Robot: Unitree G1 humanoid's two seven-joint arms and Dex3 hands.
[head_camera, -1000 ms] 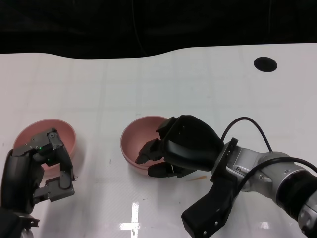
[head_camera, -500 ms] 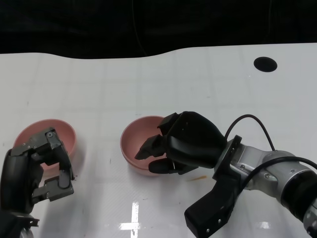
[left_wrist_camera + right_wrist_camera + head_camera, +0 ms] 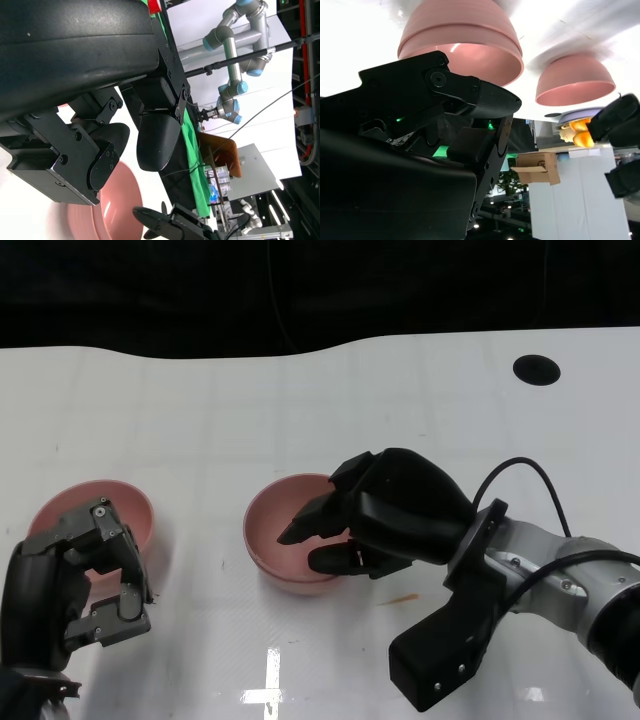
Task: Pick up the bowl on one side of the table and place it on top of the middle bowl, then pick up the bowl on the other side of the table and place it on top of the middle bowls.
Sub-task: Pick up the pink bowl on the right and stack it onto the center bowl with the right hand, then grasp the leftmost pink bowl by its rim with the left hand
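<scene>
Two pink bowls, one nested in the other, sit mid-table as one stack [image 3: 272, 538], its double rim plain in the right wrist view [image 3: 460, 45]. My right hand [image 3: 385, 515] is at the stack's right rim, both fingers over the inside, with a gap and nothing held between them [image 3: 485, 125]. A third pink bowl [image 3: 72, 508] stands at the left, also visible in the right wrist view [image 3: 575, 80]. My left hand [image 3: 75, 585] is at that bowl's near rim, fingers apart and empty. The left wrist view has the middle stack beyond that hand [image 3: 100, 100].
The white table [image 3: 300, 410] ends in a dark far edge. A round black hole [image 3: 536, 369] lies at the back right. A small orange streak [image 3: 400, 598] marks the table under my right hand. A black cable [image 3: 520, 475] loops over the right forearm.
My right hand has risen slightly, uncovering more of the middle stack. My left hand has stayed still beside the left bowl.
</scene>
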